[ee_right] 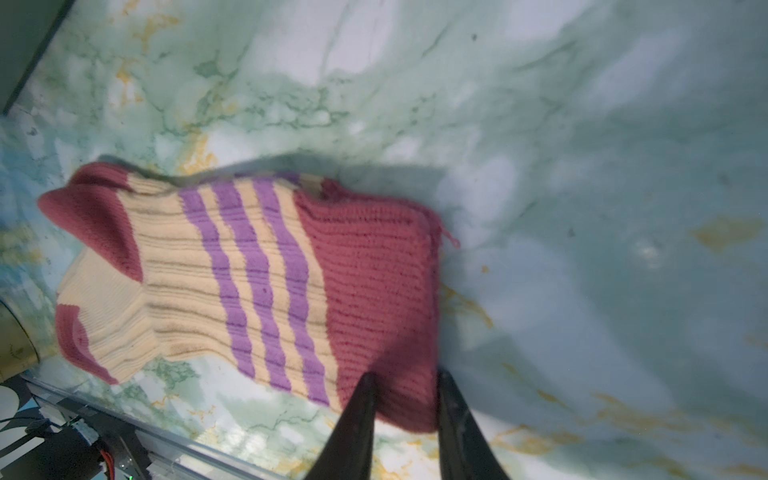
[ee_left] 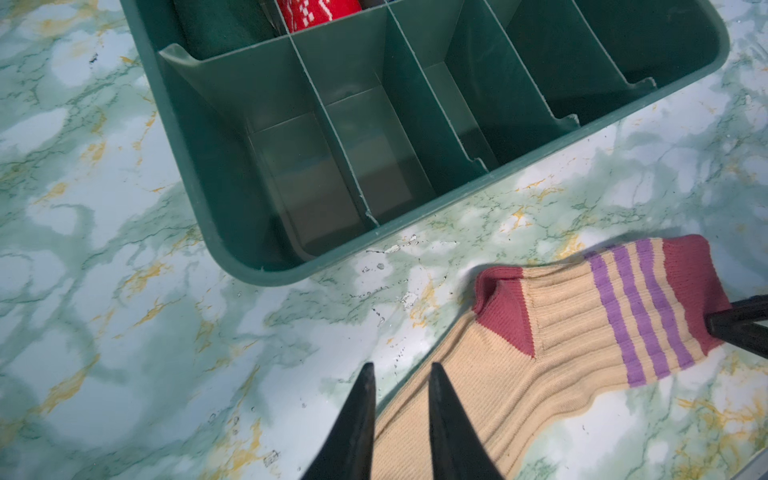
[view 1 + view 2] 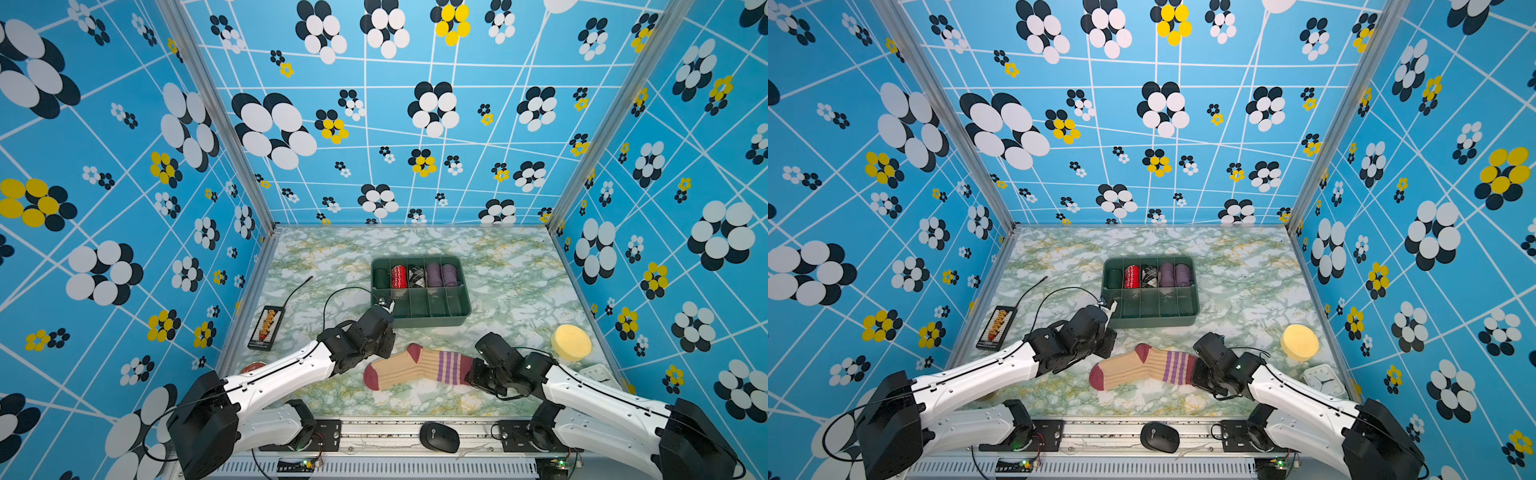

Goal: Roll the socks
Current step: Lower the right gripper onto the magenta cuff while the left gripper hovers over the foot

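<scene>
This is a robot test booth in a lab, not a lived-in room. Bare metal frame posts [image 3: 219,112] hold walls [image 3: 415,70] papered with a printed blue flower pattern, and the desk [image 3: 498,270] wears marble-look film. A left robot arm [image 3: 282,376] and a right robot arm [image 3: 582,386] are bolted to a metal rail [image 3: 374,430] at the front edge, beside loose cables and a circuit board [image 3: 305,462] with a green light. Unrelated props lie about: socks [image 3: 415,368], a divided tray [image 3: 419,322], an abacus [image 3: 268,326], a sponge [image 3: 571,341], a clock [image 3: 1323,380] and a computer mouse [image 3: 439,437].
</scene>
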Available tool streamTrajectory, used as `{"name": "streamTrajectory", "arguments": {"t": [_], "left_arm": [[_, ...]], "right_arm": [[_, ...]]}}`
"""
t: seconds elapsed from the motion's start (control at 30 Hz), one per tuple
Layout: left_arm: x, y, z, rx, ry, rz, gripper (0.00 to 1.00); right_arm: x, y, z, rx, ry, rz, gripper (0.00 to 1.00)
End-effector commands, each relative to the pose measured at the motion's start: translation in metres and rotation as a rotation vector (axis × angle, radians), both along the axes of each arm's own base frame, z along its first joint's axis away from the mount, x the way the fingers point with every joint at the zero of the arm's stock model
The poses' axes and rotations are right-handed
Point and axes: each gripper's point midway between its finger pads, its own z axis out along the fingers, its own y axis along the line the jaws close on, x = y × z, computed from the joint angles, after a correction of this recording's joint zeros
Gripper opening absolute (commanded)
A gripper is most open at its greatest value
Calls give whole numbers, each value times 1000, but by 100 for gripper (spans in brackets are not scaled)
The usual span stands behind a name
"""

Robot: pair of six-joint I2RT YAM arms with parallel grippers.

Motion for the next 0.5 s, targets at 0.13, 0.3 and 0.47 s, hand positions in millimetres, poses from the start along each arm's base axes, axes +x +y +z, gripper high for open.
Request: {"name": "streamTrajectory", "arguments": {"t": [0.13, 0.3, 0.47], "left_arm": [[-1, 5, -14, 9, 31, -2, 25], [0, 6, -16, 7, 38, -1, 25], [1, 6, -19, 8, 48, 0, 25]], "right_arm": [[-22, -23, -27, -105, 90, -13, 16], [-21, -26, -27, -129, 87, -3, 10], [-17, -27, -22, -155, 72, 20, 0]]}}
